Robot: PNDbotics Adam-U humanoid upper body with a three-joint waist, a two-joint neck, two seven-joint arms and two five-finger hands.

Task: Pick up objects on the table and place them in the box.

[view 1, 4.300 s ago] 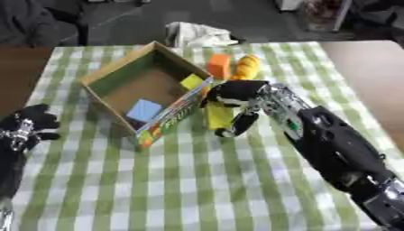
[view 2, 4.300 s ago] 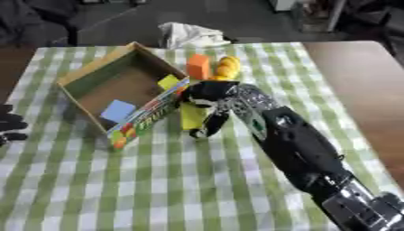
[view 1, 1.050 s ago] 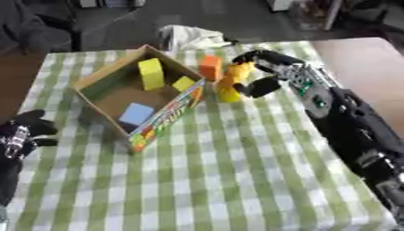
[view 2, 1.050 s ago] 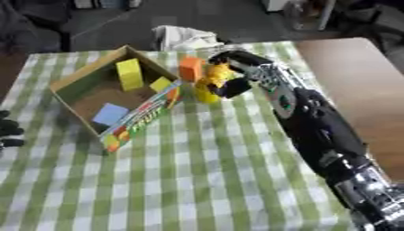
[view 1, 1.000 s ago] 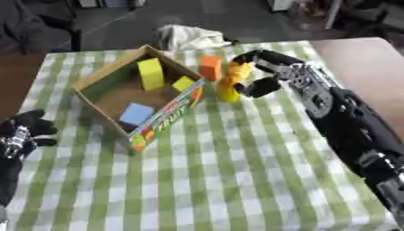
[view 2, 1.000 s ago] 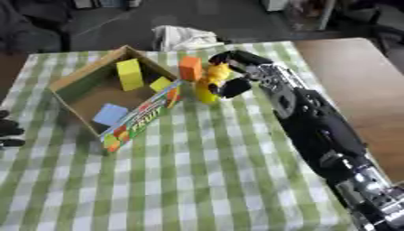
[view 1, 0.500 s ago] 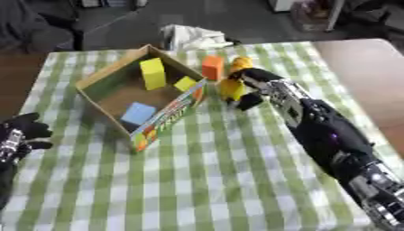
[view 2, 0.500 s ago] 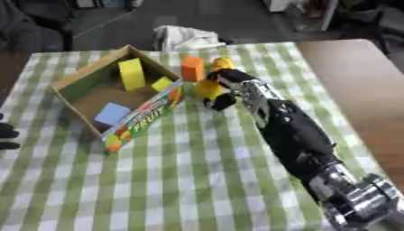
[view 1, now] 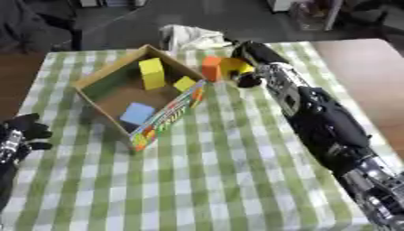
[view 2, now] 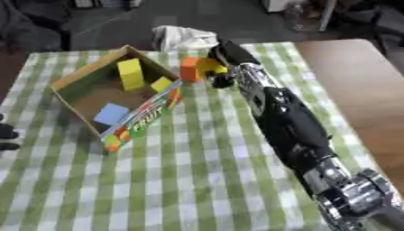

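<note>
Right now the right hand [view 1: 251,58] reaches across the checked tablecloth [view 1: 236,171] to the far side, its fingers curled over a yellow rounded object [view 1: 235,68] that sits just beside an orange block [view 1: 211,68]; the block lies by the right corner of the cardboard box [view 1: 170,117]. The thumb shows as a dark lump below the yellow piece, so the hand looks clenched around it, though whether it is lifted off the cloth cannot be told. Inside the box are a tall yellow block [view 1: 152,73] standing upright, a small yellow-green block [view 1: 185,83] by the printed wall and a light blue block [view 1: 138,113] on the floor. Beyond the box lies a crumpled white cloth [view 1: 192,36]. The left hand [view 1: 24,134] rests at the lower left edge of the left eye view, its fingers loosely curled and holding nothing. By my reckoning three pieces are stowed and two remain outside, the yellow one in hand and the orange one untouched. Compared with about four seconds ago, the tall yellow block is now in the box, and the right hand has moved from the box's near wall out to the far objects, closing further over the yellow piece within the last second.
</note>
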